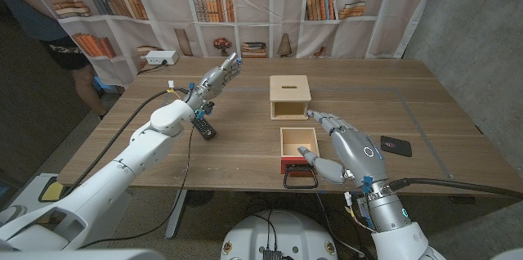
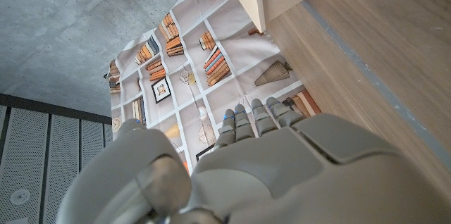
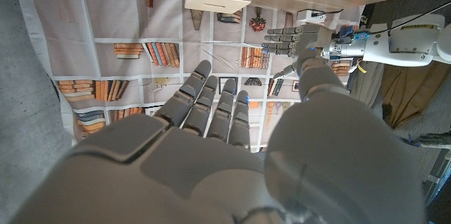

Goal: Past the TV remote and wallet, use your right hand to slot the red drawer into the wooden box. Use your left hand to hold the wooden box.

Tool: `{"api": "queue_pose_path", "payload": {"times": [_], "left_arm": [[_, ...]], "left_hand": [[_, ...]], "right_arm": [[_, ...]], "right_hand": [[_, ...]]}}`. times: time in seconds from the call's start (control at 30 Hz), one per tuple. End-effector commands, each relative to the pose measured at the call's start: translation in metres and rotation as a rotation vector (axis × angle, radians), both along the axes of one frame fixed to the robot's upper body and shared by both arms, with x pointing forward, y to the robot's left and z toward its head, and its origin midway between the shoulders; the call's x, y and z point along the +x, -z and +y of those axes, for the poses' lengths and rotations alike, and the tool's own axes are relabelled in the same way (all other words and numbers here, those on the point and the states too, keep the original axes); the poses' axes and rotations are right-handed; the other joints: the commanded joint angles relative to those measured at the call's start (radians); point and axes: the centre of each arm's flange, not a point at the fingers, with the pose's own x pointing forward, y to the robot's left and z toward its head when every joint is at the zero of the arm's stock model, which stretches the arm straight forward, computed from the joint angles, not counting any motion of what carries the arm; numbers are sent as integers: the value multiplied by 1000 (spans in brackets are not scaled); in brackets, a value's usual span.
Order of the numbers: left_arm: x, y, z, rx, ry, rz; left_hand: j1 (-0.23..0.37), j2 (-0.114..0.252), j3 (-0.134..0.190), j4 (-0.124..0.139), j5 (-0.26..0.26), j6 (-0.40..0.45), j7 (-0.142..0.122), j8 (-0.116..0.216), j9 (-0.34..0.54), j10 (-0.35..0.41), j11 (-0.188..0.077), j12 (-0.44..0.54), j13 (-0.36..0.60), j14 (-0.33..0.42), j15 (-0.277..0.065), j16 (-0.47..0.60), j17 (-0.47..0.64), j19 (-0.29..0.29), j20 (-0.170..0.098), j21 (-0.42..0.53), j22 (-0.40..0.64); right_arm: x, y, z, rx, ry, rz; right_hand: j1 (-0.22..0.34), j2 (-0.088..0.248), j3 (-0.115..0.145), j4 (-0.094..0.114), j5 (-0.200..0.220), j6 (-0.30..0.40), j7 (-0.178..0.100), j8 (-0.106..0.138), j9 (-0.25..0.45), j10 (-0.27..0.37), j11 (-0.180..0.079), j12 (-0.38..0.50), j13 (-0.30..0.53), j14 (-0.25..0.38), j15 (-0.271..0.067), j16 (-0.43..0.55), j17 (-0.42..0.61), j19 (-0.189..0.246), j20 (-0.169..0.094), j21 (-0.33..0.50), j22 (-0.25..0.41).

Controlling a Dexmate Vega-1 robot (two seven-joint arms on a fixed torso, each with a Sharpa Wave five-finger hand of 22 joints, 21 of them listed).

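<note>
Red drawer (image 1: 297, 147): lies before the wooden box (image 1: 289, 97), open top facing up.
Right hand (image 1: 341, 149): spread beside the drawer, holding nothing.
Left hand (image 1: 219, 75): raised, fingers extended, empty, well apart from the box.

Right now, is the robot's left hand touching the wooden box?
Apart. In the head view the left hand hangs open in the air with bare table between it and the wooden box.

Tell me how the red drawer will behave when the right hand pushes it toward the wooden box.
The red drawer looks rigid, empty and probably light, so it should slide flat. Its black handle may snag fingers.
</note>
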Motion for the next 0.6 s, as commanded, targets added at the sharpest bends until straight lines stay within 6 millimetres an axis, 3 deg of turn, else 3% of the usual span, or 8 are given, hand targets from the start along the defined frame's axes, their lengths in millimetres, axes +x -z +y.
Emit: {"api": "queue_pose_path", "payload": {"times": [0.03, 0.27, 0.33, 0.43, 0.6], "left_arm": [[-4, 5, 6, 6, 14, -3], [0, 16, 11, -21, 20, 22], [1, 18, 12, -27, 22, 26], [1, 18, 13, -27, 24, 25], [1, 18, 14, -20, 22, 22]], "left_hand": [[5, 1, -4, 2, 0, 8, -3, -7, 4, 10, -3, -2, 4, 4, -4, -4, 1, -2, 3, -2, 6], [6, 3, -6, 1, 0, 9, -4, -7, 4, 15, -4, -1, 4, 5, -5, -3, 1, -1, 3, -2, 6], [7, 3, -6, 1, 0, 10, -4, -6, 4, 16, -4, 0, 4, 5, -4, -3, 1, -1, 3, -2, 6], [7, 3, -7, 1, 0, 12, -5, -6, 4, 16, -3, -1, 4, 6, -5, -3, 1, -1, 3, -2, 6], [8, 4, -8, 1, -1, 14, -7, -6, 4, 17, -5, -1, 5, 8, -5, -3, 1, 0, 3, -2, 6]], "right_arm": [[-4, -2, 13, -152, 110, 86], [-2, -6, 19, -227, 151, 132], [0, -7, 21, -240, 156, 149], [4, -8, 22, -255, 156, 174], [7, -7, 24, -283, 179, 196]], "right_hand": [[17, 2, 6, 11, 6, 23, 8, 10, 3, 17, 5, 4, 2, 35, -82, 9, 7, 43, -90, 10, 5], [37, 11, 13, 14, 4, 53, 6, 18, 3, 54, 12, 13, 2, 79, -101, 15, 9, 91, -104, 23, 8], [41, 11, 13, 14, 3, 59, 7, 19, 3, 58, 5, 13, 2, 87, -103, 16, 9, 97, -104, 25, 8], [50, 12, 15, 14, 1, 68, 4, 20, 4, 73, 8, 16, 1, 93, -100, 13, 9, 135, -108, 37, 9], [56, 11, 15, 14, -1, 82, 7, 23, 4, 90, 15, 20, 1, 105, -98, 13, 9, 153, -106, 42, 8]]}}
